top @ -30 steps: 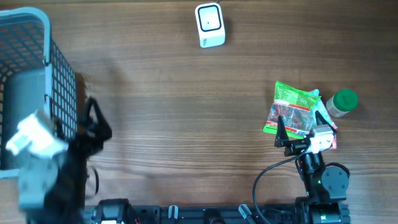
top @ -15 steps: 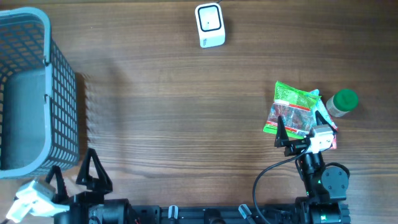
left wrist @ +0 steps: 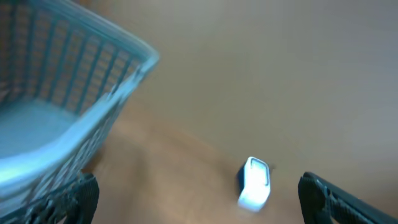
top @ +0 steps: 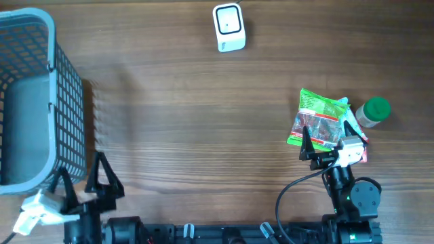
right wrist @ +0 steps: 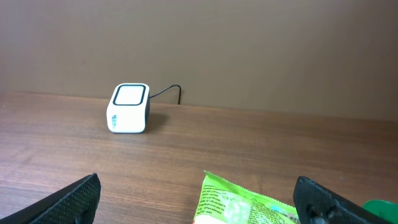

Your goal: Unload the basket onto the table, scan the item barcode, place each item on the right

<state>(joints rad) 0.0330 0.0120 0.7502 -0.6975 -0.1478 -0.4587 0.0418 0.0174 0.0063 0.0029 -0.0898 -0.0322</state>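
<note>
Packet [top: 317, 108] is still unscanned. Your left gripper [top: 81, 166] has swung off the basket [top: 27, 41] to the desk [top: 190, 122]'s near-left corner, jaws spread, seemingly empty in its blurred view. At the far edge waits the scanner [top: 228, 27]. The packet lies near the right edge, under the right gripper [top: 325, 132], spread and empty.

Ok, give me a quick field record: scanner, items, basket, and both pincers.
scanner: white, far edge of the table, centre, cable attached
packet: green, lying flat on the right
bottle: green-capped, just right of the packet
basket: blue-grey, far left, nothing visible inside
left pincer: open, empty, at the basket's near corner
right pincer: open, at the packet's near edge, not closed on it
</note>
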